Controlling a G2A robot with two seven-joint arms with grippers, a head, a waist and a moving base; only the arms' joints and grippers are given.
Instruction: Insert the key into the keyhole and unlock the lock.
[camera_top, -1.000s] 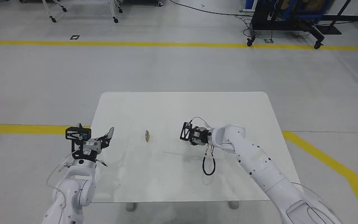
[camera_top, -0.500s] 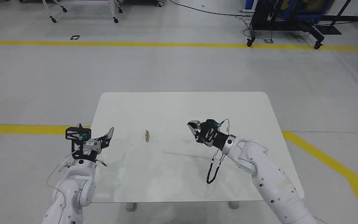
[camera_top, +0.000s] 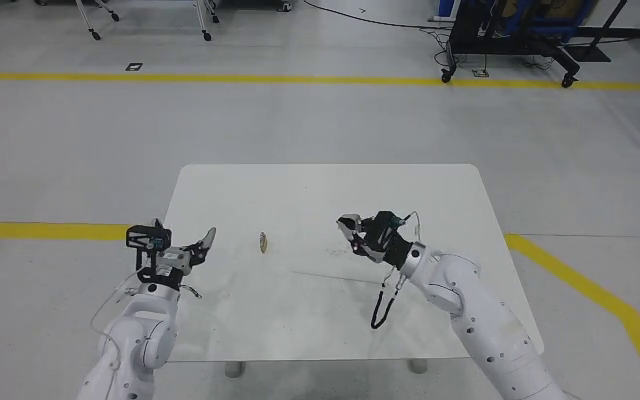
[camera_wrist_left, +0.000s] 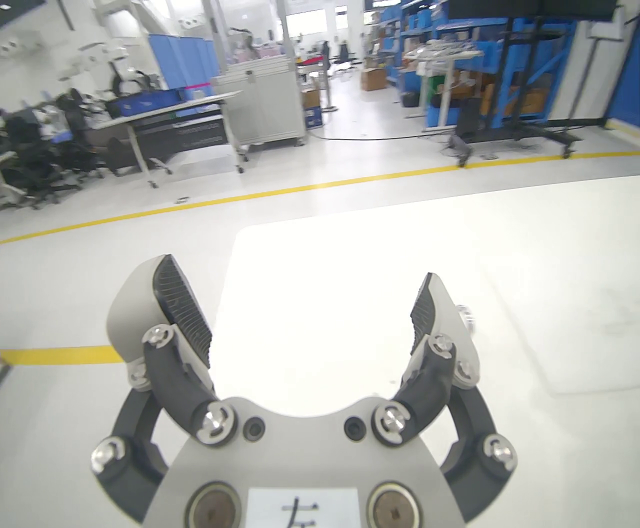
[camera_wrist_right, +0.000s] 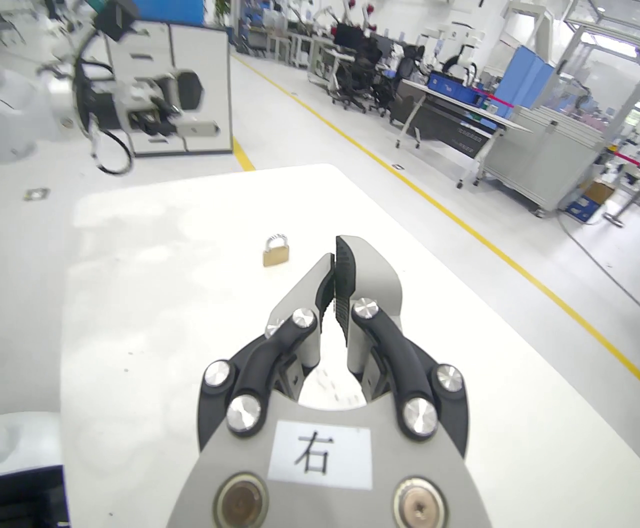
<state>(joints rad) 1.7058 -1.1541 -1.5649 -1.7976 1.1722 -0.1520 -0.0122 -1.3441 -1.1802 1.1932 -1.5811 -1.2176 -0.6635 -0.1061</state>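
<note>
A small brass padlock with a silver shackle lies on the white table, left of the middle. In the right wrist view the padlock sits a short way beyond my right gripper, whose ribbed pads are pressed together; I cannot make out anything between them. From above, the right gripper hovers right of the padlock and points toward it. My left gripper is at the table's left edge, open and empty, pointing across the table.
A black cable loop hangs from the right arm over the table's front half. The left arm stands beyond the table's far end in the right wrist view. Yellow floor lines run around the table.
The right arm swung its elbow outward and its gripper shifted slightly back and to the right, staying shut. The left gripper edged a little to the right, toward the padlock.
</note>
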